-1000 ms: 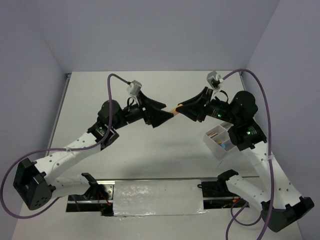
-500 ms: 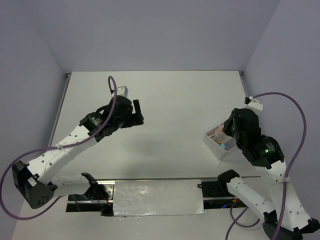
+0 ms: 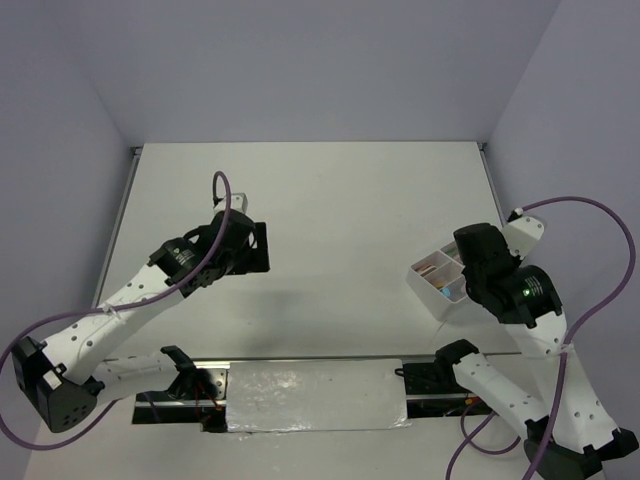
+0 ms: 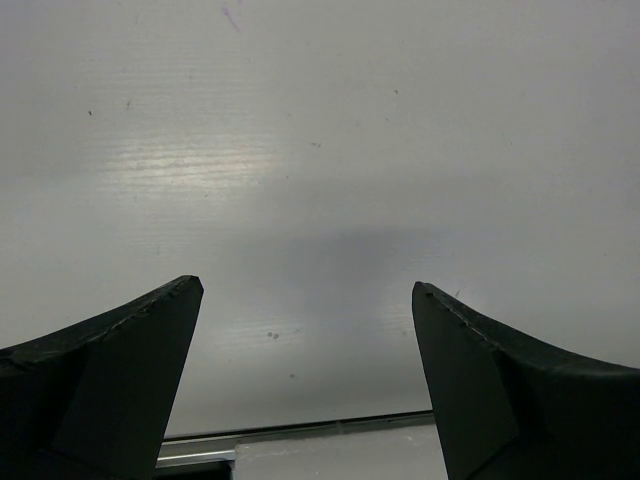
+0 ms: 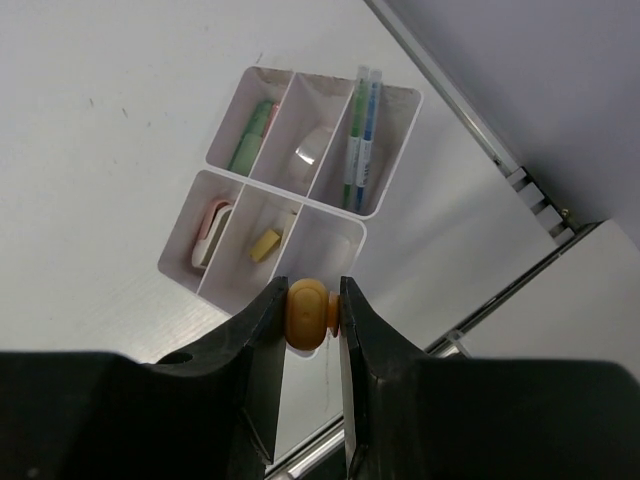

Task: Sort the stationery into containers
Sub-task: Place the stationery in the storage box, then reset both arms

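Light: bright, even, diffuse, from overhead. Shadows: soft, faint grey patches on the white table (image 3: 340, 190). Glare: pale streaked sheen on the table in the left wrist view. Left gripper (image 4: 306, 283): near-black, detail lost, edges slightly soft.

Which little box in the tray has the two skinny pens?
The top-right compartment in the right wrist view: only it holds two thin pens, one green, one blue.
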Controlling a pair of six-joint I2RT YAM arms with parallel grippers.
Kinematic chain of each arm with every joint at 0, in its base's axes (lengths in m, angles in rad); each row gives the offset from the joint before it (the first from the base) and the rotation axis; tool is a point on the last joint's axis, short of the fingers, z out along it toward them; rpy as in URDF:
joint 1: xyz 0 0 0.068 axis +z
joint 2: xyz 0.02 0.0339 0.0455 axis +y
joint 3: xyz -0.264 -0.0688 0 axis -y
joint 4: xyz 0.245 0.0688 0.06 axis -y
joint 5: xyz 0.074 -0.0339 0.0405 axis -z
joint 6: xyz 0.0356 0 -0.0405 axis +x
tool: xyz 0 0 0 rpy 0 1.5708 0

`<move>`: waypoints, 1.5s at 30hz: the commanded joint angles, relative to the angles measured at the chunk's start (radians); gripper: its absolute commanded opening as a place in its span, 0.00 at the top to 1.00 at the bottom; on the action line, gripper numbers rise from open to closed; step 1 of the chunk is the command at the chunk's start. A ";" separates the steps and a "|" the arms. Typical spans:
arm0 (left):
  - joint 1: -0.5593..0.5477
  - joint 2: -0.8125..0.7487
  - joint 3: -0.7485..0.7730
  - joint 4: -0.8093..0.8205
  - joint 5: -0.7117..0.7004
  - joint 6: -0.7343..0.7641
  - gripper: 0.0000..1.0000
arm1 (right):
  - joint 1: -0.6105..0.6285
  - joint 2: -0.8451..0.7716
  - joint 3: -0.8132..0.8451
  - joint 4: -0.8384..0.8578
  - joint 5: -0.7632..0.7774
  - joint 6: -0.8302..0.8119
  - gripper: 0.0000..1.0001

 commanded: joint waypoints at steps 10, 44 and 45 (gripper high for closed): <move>0.005 -0.038 -0.011 0.024 0.026 0.042 0.01 | -0.039 -0.003 -0.087 0.125 -0.003 -0.016 0.96; 0.066 -0.054 0.310 -0.214 -0.570 0.042 0.01 | -0.056 -0.145 0.474 0.126 -0.205 -0.564 0.00; 0.068 -0.070 0.323 -0.219 -0.599 0.049 0.01 | -0.055 -0.154 0.493 0.110 -0.207 -0.578 0.00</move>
